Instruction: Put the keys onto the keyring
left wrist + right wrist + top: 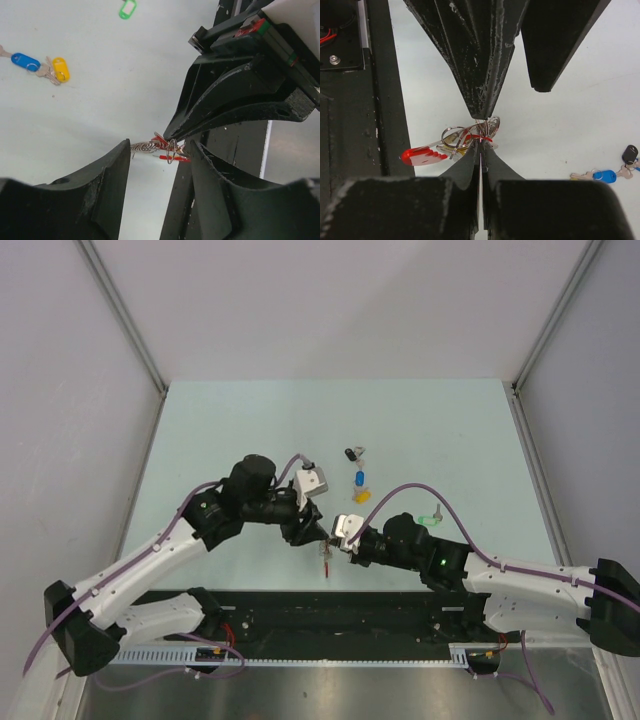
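Observation:
The keyring [326, 558], a bunch of silvery loops with a thin red band, hangs just above the table's near edge. My right gripper [480, 142] is shut on it [480, 134]. A red oblong piece [422, 156] hangs from its near end. My left gripper [160, 150] is open, and the loops [146, 147] lie between its fingertips, touching the left one. Loose keys lie farther back: black-tagged [350, 453], blue-tagged [358, 478], yellow-tagged [362, 496] and green-tagged [430, 518]. The left wrist view shows the blue [25, 61], yellow [61, 69] and green [127, 9] ones.
A black rail [330, 615] with the arm bases runs along the near table edge, right under the grippers. Grey walls [330, 310] close in the pale table [240, 420] on three sides. The right wrist view shows the blue [605, 175] and black [630, 152] tags at its right.

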Controlling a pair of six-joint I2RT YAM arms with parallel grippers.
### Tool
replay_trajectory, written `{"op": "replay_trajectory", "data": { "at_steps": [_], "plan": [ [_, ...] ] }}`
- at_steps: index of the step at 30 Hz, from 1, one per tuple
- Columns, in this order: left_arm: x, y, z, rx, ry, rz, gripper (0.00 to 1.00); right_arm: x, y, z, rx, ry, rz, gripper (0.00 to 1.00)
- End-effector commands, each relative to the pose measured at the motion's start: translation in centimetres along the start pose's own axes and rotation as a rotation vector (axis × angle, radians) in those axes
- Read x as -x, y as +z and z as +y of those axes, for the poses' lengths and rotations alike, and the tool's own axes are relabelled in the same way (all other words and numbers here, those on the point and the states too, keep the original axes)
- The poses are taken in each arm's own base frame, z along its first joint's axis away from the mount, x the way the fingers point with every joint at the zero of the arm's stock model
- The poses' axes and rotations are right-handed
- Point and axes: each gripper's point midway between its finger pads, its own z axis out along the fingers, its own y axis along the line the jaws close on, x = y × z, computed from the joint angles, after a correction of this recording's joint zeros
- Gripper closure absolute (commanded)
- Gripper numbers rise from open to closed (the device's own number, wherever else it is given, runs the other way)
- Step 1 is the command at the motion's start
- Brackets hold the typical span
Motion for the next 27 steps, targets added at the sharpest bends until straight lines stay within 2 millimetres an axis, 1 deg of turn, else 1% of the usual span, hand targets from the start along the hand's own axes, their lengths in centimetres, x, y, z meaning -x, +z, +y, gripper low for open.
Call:
{"op": "replay_trajectory", "data": {
  "at_steps": [1, 13, 14, 18, 21, 24, 25, 27],
  "plan": [
    [0.6, -0.6, -1.3, -0.042, -0.001, 0.037, 0.46, 2.6, 0.0, -0.7, -0.023, -0.016, -0.072, 1.0],
    [0.4, 1.2, -1.2, -0.028, 0.023, 0.118, 0.5, 2.6, 0.0, -0.6, -0.016, -0.015, -0.074, 1.0],
    [0.2, 1.4, -0.9, -0.017, 0.026, 0.13, 0.51, 2.6, 0.0, -0.6, -0.016, -0.015, -0.074, 1.0],
    [0.0, 1.7, -0.6, -0.009, 0.031, 0.145, 0.53, 2.7, 0.0, -0.6, -0.015, -0.015, -0.076, 1.0],
    [-0.1, 1.7, -0.6, -0.007, 0.034, 0.153, 0.57, 2.6, 0.0, -0.5, -0.013, -0.015, -0.074, 1.0],
    [-0.3, 1.7, -0.6, -0.009, 0.036, 0.161, 0.69, 2.5, 0.0, -0.5, -0.011, -0.015, -0.073, 1.0],
    [-0.3, 1.6, -0.6, -0.007, 0.037, 0.16, 0.74, 2.6, 0.0, -0.5, -0.013, -0.015, -0.075, 1.0],
    [-0.4, 1.5, -0.6, -0.01, 0.041, 0.164, 0.77, 2.6, 0.1, -0.5, -0.011, -0.015, -0.073, 1.0]
  ]
}}
